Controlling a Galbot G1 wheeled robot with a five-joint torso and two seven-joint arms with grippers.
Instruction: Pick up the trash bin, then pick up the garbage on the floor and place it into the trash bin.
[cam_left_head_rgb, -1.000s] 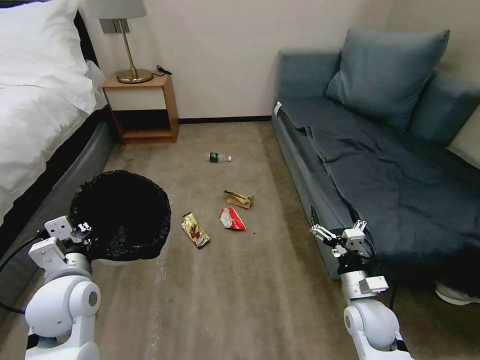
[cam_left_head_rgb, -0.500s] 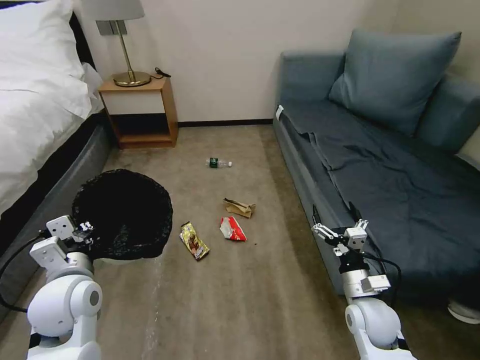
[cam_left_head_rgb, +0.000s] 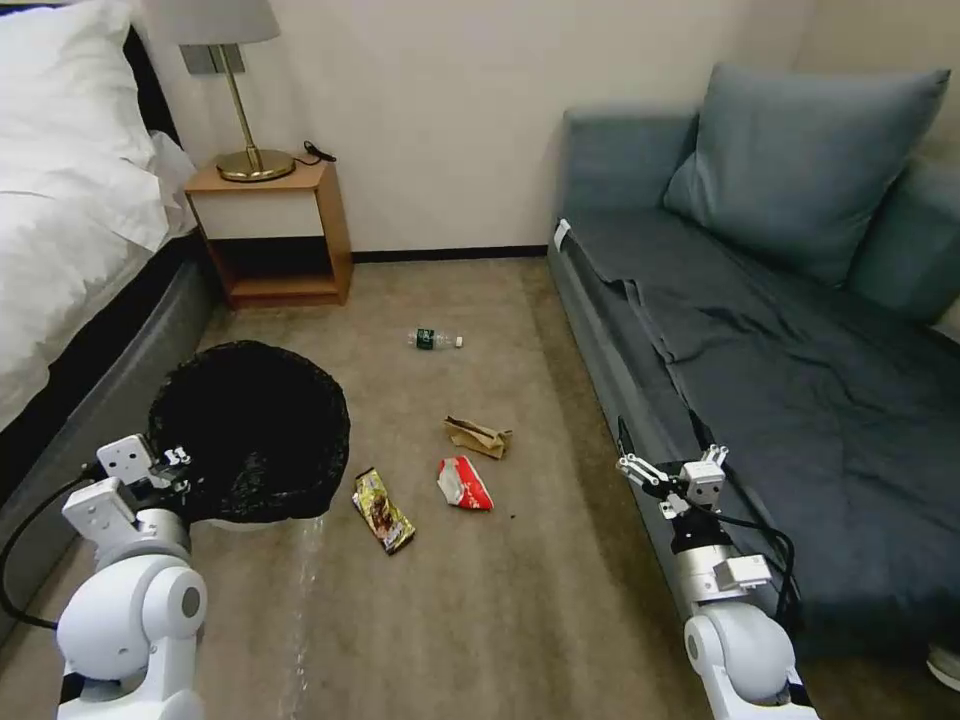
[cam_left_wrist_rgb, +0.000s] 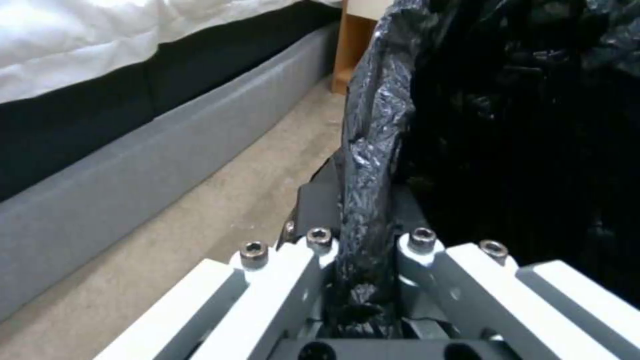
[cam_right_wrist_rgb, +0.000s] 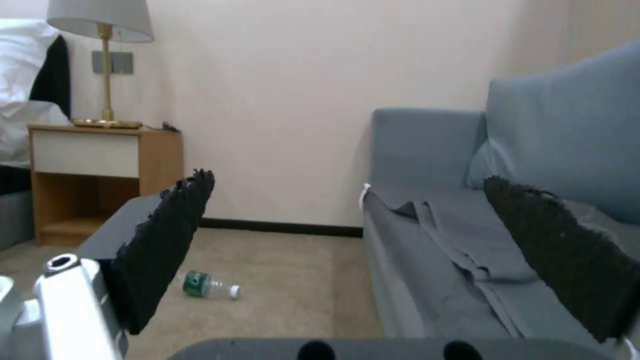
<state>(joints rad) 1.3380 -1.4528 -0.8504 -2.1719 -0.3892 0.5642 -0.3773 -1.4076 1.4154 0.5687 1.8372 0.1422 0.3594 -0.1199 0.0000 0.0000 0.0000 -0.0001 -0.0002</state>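
Beside bed — left pincer pinching trash bin liner | right pincer spread — bottle beyond

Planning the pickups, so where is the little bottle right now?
Head view: the bottle lies on the carpet, farthest from the robot, between nightstand and sofa, beyond the brown paper bag.

trash bin left of wrapper, carton, bottle behind
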